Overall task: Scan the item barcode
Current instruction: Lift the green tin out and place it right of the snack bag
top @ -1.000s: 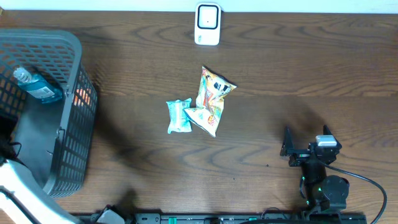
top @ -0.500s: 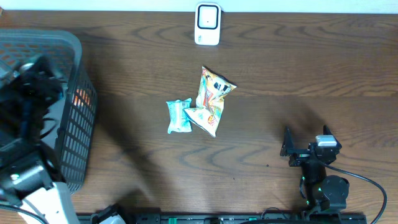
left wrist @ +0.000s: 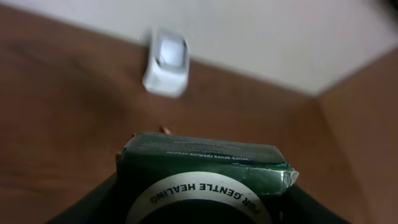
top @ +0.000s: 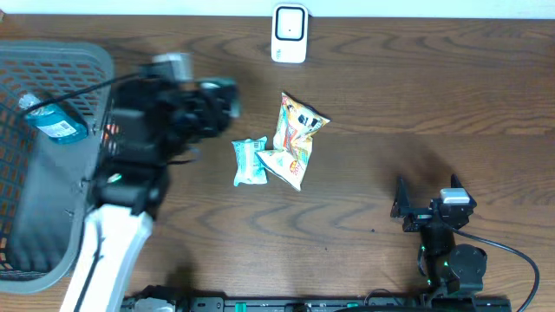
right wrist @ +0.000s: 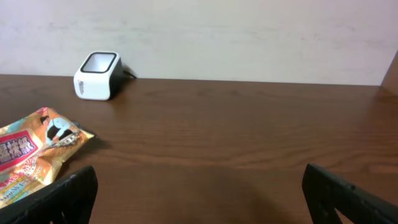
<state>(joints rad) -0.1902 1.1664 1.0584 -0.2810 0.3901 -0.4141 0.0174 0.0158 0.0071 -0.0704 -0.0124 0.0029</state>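
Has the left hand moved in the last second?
Yes. The left hand swung right, from over the basket toward the teal packet, gripping a green box.

Dark green box (left wrist: 205,158) sits clamped in the left gripper (left wrist: 202,193), 1 long edge turned toward the wrist lens. There's a white ring printed on its face, the lettering upside down: "GENTLE HEALING". Its right corner is crumpled. The white scanner (top: 289,33) stands at the table's far edge by the wall, well apart from the box, beyond it and rightward.
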